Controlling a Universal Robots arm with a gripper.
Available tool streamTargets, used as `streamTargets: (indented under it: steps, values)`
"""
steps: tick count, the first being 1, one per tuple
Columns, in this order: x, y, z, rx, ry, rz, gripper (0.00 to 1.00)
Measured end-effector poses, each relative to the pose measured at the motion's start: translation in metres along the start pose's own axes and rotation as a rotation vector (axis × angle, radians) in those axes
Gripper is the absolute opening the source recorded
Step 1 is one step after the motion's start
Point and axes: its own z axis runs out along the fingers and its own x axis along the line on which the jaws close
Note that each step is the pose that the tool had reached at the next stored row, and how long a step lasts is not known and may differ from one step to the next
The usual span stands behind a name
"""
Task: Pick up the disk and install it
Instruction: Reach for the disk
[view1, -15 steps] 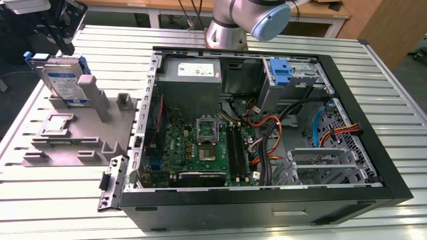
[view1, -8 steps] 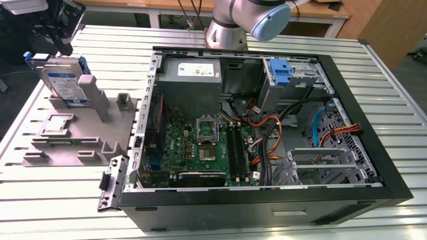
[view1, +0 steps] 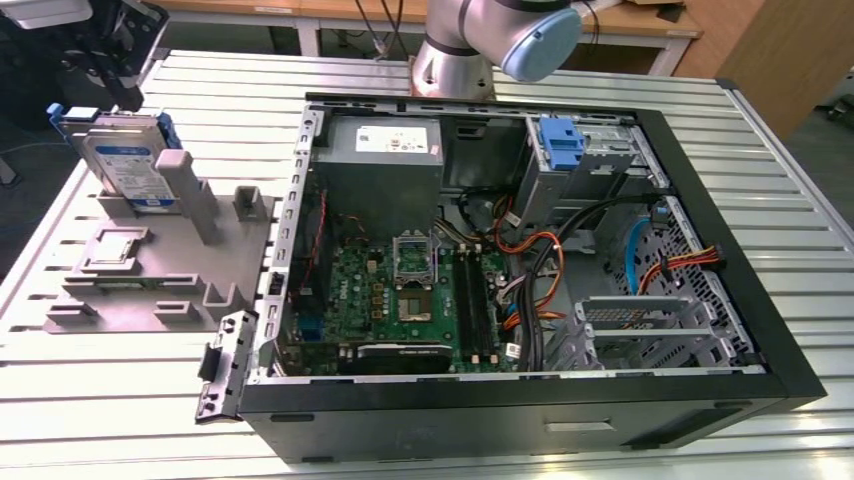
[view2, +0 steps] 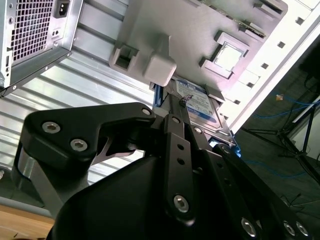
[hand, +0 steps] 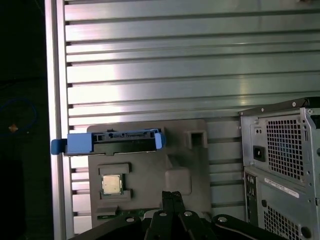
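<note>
At nine o'clock of the open case in the exterior view, on the ribbed silver metal table (view1: 107, 420), sits a grey plastic stand with upright posts (view1: 134, 285). The disk (view1: 127, 165), a flat rectangular silver hard drive with a white and blue label in a blue plastic carrier frame, stands on edge at the stand's twelve o'clock end, label face to the camera, resting against a tall grey post (view1: 180, 190). A small square silver processor chip (view1: 118, 243) lies flat in a pocket of the stand at about six o'clock of the disk. The black computer tower case (view1: 787, 380) lies on its side with the panel off. Inside, a green motherboard (view1: 400, 290) lies at seven o'clock and a grey metal power supply box (view1: 380, 150) at eleven. A bare blue plastic bracket (view1: 561, 150) sits in the drive bay at one o'clock, and orange cables (view1: 534, 290) run near centre. The silver and pale blue robot arm (view1: 467, 50) rises at twelve o'clock of the case. In the first wrist view the black two-fingered gripper (hand: 172, 196) hangs over the stand, its fingertips pressed together with nothing between them. The disk shows edge-on beyond it, apart from the fingertips. In the second wrist view the disk's label lies just past the fingertips; contact cannot be judged there.
</note>
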Motion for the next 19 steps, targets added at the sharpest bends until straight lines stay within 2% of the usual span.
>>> streamTargets:
  steps: [10,19]
  values:
    - [0.0063,-0.0005,0.0001,0.0000,0.0000,0.000,0.10]
    - [0.0071,-0.0006,0.0002,0.0000,0.0000,0.000,0.10]
